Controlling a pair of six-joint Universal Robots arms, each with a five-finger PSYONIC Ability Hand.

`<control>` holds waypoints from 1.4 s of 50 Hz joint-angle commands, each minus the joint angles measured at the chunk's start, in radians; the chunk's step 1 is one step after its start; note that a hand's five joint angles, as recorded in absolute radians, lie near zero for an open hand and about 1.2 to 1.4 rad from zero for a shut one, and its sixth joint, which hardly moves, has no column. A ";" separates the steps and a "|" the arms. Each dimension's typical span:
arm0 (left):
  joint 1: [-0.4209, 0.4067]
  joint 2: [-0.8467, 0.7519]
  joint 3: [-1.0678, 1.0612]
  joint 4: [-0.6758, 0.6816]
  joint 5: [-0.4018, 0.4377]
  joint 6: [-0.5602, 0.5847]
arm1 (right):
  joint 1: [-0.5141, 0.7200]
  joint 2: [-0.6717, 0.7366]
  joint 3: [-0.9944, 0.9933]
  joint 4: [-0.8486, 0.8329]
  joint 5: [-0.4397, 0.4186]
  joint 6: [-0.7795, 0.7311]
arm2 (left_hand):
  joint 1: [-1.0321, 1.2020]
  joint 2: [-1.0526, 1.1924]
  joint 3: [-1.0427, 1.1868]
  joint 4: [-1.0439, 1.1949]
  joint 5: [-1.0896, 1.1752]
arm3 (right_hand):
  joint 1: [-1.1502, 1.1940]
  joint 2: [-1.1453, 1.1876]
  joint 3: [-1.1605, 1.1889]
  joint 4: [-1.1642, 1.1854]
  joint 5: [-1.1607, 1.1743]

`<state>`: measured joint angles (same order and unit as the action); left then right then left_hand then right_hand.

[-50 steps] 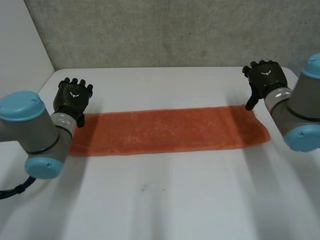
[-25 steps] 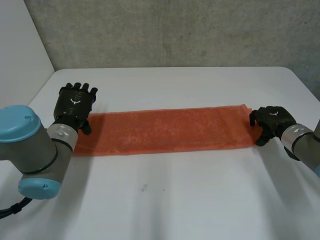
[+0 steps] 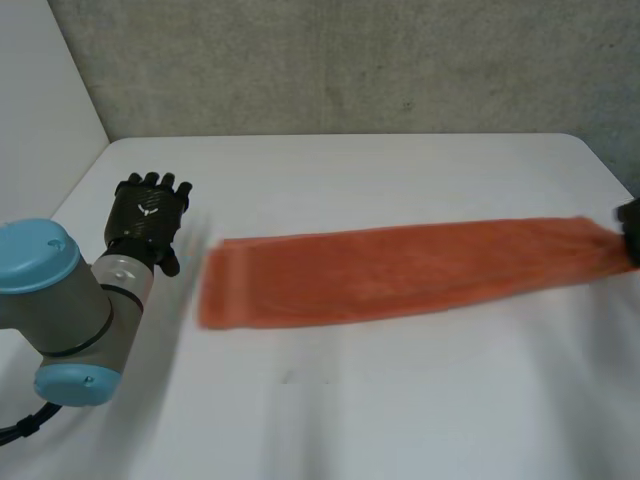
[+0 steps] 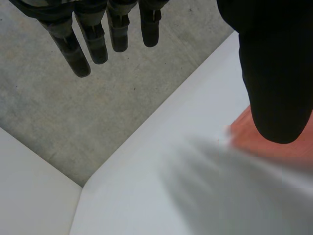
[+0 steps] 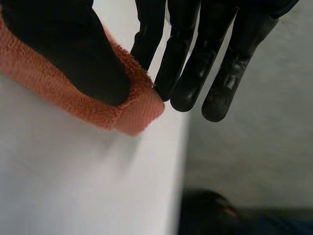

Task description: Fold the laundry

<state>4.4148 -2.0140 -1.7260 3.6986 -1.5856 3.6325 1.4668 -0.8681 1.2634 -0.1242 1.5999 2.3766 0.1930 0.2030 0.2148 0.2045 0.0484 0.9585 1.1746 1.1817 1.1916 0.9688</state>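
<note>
— Well, how do my hands stand?
— My left hand [image 3: 148,215] is beside the orange towel [image 3: 400,272], apart from it, fingers straight and holding nothing. My right hand [image 5: 73,54] pinches the towel's other end. The towel lies long and flat across the table [image 3: 400,400].

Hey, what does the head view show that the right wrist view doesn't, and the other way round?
From the head view you get the whole length of the orange towel lying flat across the white table, and the left hand, fingers straight, beside one end of the towel but apart from it. From the right wrist view you get the right hand pinching the towel's other end between thumb and straight fingers, right at the table's edge. Both share the orange towel on the table, with the right hand at its end.
</note>
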 commanded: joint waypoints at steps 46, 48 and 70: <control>-0.041 0.006 -0.027 0.000 0.004 0.000 | 0.432 -0.109 0.280 -0.021 -0.169 0.349 | -0.018 -0.028 -0.040 -0.030 -0.048 | -0.543 -0.759 -0.766 -0.776 -0.728; -0.043 0.006 -0.027 0.000 0.003 0.000 | 0.393 -0.103 0.287 -0.049 -0.170 0.348 | -0.018 -0.028 -0.040 -0.030 -0.048 | -0.151 -0.367 -0.374 -0.384 -0.336; -0.055 0.034 -0.034 -0.006 -0.005 -0.002 | 0.723 -0.054 -0.058 -0.077 -0.192 0.214 | -0.018 -0.028 -0.040 -0.030 -0.048 | 0.438 0.222 0.215 0.205 0.253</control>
<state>4.3593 -1.9895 -1.7596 3.6972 -1.5892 3.6315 2.0486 -0.9622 1.2784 -0.2141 1.4295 2.5965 0.1930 0.2030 0.2148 0.2045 0.0485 0.9298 1.1766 1.1826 1.1917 0.9775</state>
